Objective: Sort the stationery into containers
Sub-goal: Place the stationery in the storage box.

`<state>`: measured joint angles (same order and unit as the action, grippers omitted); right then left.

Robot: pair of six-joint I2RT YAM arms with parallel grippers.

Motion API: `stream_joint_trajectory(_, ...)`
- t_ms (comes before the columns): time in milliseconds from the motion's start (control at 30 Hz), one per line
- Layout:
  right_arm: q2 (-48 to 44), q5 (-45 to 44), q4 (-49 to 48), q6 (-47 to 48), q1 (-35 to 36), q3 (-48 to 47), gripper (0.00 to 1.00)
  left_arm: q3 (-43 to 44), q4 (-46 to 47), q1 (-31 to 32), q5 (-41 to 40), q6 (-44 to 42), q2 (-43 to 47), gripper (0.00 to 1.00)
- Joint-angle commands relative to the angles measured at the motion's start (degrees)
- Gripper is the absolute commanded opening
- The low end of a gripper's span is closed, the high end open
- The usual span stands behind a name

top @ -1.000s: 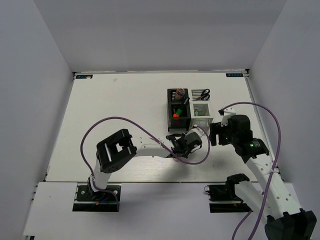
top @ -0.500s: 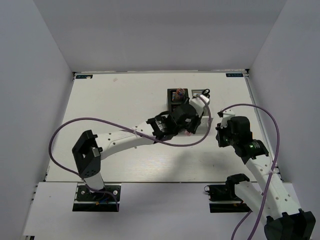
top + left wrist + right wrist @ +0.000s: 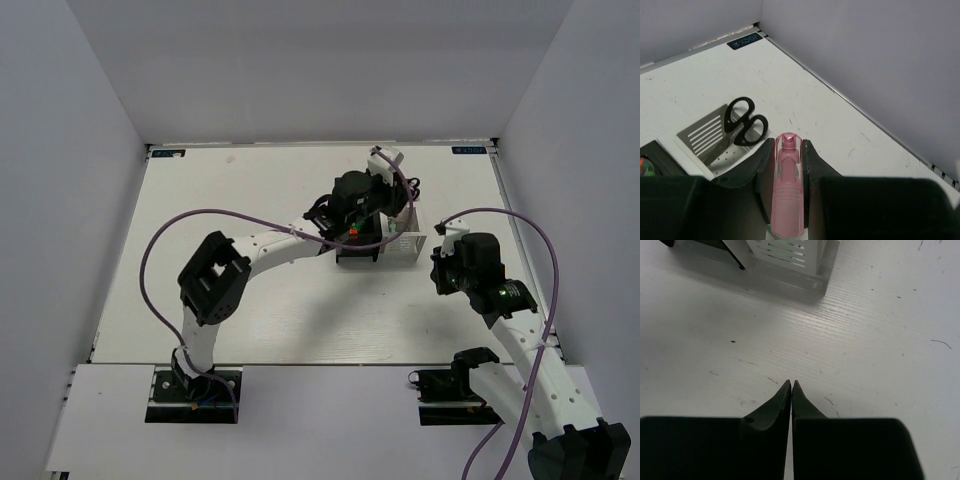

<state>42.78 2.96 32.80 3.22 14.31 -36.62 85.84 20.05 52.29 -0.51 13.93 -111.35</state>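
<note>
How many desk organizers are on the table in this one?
2. The black organizer stands on the left, the white organizer right beside it. The left arm reaches over both and hides their far halves.

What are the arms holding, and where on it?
Left fingers pinch a pink tube by its sides, tip poking out. Right fingers are shut, empty.

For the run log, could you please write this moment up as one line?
left fingers: shut on pink tube, above white organizer | right fingers: shut, empty, over table | scissors: in white organizer
</note>
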Motion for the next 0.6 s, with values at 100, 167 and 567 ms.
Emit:
stream_joint_trajectory(100, -0.77, 0.73, -1.86, 0.29, 0.02, 0.41, 0.07, 5.82, 5.96, -3.68, 6.83, 5.57, -4.22, 0.0)
stream_joint_trajectory(167, -0.51, 0.82, -1.77, 0.2, 0.02, 0.41, 0.07, 6.0, 6.84, -5.0, 7.63, 8.55, -5.71, 0.0)
stream_joint_trajectory(567, -0.07, 0.9, -1.86, 0.38, 0.2, 0.5, 0.15, 8.38, 5.52, -5.8, 12.38, 12.7, -10.82, 0.0)
